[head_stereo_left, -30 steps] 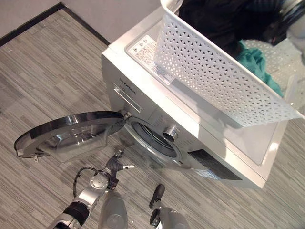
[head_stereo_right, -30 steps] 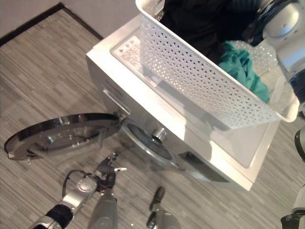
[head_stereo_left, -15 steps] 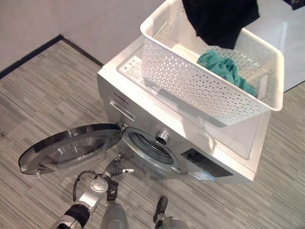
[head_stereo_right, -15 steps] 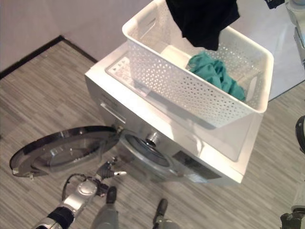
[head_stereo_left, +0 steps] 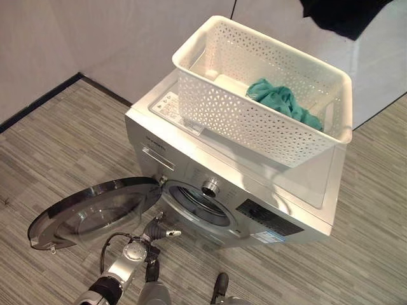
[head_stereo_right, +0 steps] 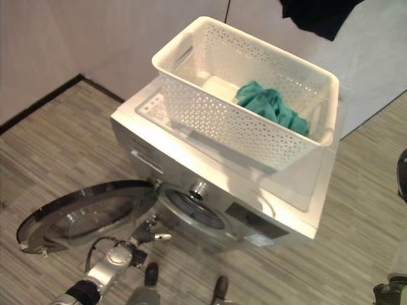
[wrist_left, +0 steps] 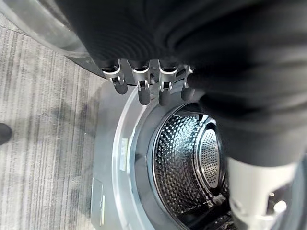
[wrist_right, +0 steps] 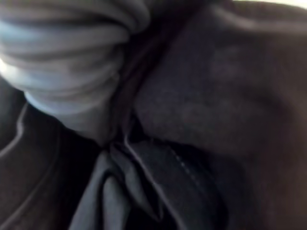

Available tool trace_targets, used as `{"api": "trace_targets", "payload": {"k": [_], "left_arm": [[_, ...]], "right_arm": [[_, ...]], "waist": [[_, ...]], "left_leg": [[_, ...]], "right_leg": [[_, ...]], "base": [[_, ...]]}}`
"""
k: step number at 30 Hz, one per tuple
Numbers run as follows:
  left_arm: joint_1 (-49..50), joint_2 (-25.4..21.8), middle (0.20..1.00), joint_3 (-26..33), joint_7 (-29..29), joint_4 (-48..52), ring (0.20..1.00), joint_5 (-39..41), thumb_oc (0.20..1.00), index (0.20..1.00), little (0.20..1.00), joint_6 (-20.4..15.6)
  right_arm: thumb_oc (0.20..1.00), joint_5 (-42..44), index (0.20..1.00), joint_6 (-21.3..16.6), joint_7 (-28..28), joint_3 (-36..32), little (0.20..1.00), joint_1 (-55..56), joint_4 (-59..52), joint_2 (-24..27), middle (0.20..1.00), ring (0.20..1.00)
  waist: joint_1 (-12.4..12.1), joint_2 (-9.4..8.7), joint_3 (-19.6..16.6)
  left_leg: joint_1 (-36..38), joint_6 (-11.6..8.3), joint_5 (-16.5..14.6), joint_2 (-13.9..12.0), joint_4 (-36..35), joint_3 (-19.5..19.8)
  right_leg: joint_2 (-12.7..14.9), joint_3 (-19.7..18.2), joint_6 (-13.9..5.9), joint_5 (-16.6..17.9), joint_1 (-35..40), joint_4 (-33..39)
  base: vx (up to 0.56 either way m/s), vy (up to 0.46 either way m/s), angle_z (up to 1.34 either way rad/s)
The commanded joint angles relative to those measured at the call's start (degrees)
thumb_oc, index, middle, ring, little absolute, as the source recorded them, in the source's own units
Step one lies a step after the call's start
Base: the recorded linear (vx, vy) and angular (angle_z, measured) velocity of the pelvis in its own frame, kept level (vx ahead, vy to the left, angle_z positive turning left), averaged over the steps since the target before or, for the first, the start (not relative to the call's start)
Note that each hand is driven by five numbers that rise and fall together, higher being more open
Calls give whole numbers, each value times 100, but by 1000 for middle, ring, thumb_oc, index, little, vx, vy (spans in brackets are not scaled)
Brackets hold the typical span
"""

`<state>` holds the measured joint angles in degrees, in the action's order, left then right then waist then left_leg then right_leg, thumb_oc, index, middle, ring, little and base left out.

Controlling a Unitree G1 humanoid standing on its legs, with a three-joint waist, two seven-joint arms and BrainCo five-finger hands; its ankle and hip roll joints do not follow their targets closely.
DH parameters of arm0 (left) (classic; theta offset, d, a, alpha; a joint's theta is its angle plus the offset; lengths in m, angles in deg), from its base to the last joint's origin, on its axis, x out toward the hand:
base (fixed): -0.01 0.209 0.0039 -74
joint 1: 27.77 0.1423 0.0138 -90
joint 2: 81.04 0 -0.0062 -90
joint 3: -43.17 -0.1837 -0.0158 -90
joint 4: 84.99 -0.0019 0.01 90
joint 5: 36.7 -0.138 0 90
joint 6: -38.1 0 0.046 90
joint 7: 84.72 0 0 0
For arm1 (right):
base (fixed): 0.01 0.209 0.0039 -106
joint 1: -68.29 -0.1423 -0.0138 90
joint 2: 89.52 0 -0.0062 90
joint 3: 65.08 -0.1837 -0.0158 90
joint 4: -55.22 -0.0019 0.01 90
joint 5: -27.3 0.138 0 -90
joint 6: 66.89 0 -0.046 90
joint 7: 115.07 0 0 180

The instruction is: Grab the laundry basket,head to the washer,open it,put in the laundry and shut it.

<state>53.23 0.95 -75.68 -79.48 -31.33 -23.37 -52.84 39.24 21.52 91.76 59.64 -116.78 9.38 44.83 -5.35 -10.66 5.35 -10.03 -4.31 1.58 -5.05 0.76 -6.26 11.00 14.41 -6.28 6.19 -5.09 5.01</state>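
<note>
Right wrist view: black garment [wrist_right: 192, 143] against the fingers [wrist_right: 62, 72].

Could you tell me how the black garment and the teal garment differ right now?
The black garment hangs in the air above the laundry basket; the teal garment lies crumpled inside it. The black one is dark, the teal one bright. Both are laundry not yet in the washer.

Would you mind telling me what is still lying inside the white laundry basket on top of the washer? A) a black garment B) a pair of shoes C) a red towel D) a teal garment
D: a crumpled teal garment lies in the white laundry basket on the washer, while the black garment hangs in the air above it.
</note>
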Motion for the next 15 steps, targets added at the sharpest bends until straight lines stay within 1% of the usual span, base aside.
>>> {"api": "trace_targets", "payload": {"k": [1, 3, 7, 10, 12, 14, 15], "left_arm": [[-454, 67, 1000, -1, 119, 197, 1000, -142, 1000, 1000, 1000, -283], [-443, 60, 1000, 83, 147, 347, 1000, -163, 1000, 1000, 1000, -307], [-423, 28, 1000, 161, 203, 463, 1000, -173, 1000, 1000, 1000, -341], [-332, 42, 1000, 313, 255, 556, 1000, -212, 1000, 1000, 1000, -351], [-284, 36, 1000, 348, 263, 565, 1000, -214, 1000, 1000, 1000, -346], [-147, 56, 1000, 495, 279, 577, 1000, -220, 1000, 1000, 1000, -355], [-144, 50, 1000, 492, 279, 578, 1000, -220, 1000, 1000, 1000, -356]], "right_arm": [[200, -304, 200, -144, 528, -83, 200, -480, -152, 481, 200, 200], [200, -557, 200, -82, 634, -211, 200, -319, -358, 617, 200, 200], [200, -636, 200, -61, 673, -417, 200, -87, -485, 678, 200, 200], [200, -885, 200, 25, 716, -739, 200, 329, -870, 738, 200, 200], [200, -974, 200, 64, 737, -904, 200, 512, -972, 765, 200, 200], [200, -1229, 200, 129, 779, -1121, 200, 830, -1156, 1003, 200, 200], [200, -1232, 200, 132, 779, -1145, 200, 856, -1166, 1003, 200, 200]], "waist": [[-63, 14, 95], [-15, 75, 74], [25, 125, 74], [195, 266, 54], [208, 276, 48], [325, 350, 20], [318, 344, 19]], "left_leg": [[178, 613, -858, 314, 252, 319], [243, 620, -877, 310, 251, 218], [353, 632, -913, 274, 257, 24], [545, 660, -982, 247, 283, -237], [599, 666, -998, 239, 283, -292], [708, 670, -1026, 211, 285, -444], [712, 669, -1026, 210, 283, -450]], "right_leg": [[205, 113, -372, -165, 550, -452], [228, 89, -388, -140, 548, -428], [240, 38, -396, -148, 534, -410], [265, -136, -401, -139, 500, -408], [267, -185, -402, -139, 504, -407], [269, -266, -401, -165, 500, -384], [268, -273, -401, -165, 499, -385]], "base": [[-5, 21, -9], [-4, 34, -10], [-14, 21, -23], [-16, 35, -43], [-12, 15, -49], [-12, 10, -34], [-9, 1, -35]]}}
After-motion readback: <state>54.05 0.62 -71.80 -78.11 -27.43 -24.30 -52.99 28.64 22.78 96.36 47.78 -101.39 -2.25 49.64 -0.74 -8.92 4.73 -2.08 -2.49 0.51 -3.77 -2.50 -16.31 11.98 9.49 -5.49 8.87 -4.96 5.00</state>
